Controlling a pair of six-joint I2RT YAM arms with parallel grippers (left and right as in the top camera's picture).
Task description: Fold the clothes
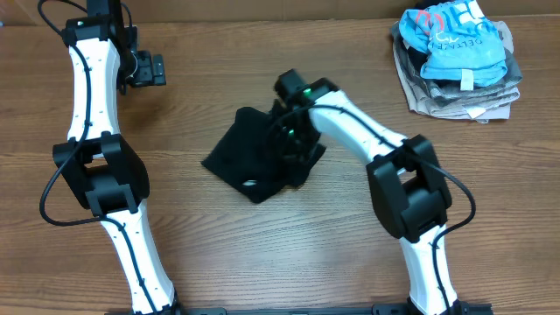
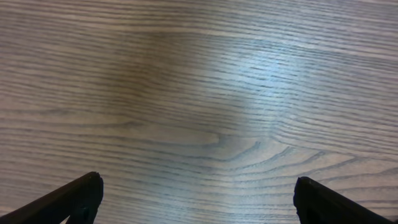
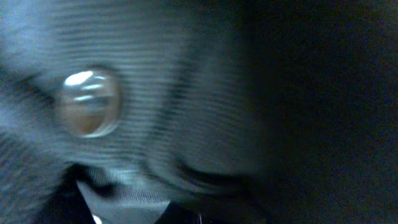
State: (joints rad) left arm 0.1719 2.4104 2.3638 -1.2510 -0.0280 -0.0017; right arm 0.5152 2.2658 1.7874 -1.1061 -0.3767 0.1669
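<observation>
The clothes, a crumpled black garment with a small white mark, lie at the middle of the wooden table. My right gripper is pressed down into their right side, its jaws buried in the cloth and shut on a fold. In the right wrist view dark ribbed fabric fills the frame, with a shiny button on it; the fingers are hidden. My left gripper hangs at the back left, well away from the garment. It is open over bare wood, with nothing between its fingers.
A stack of folded garments sits at the back right corner, with a light-blue printed shirt on top. The wooden table runs out on all sides of the black garment.
</observation>
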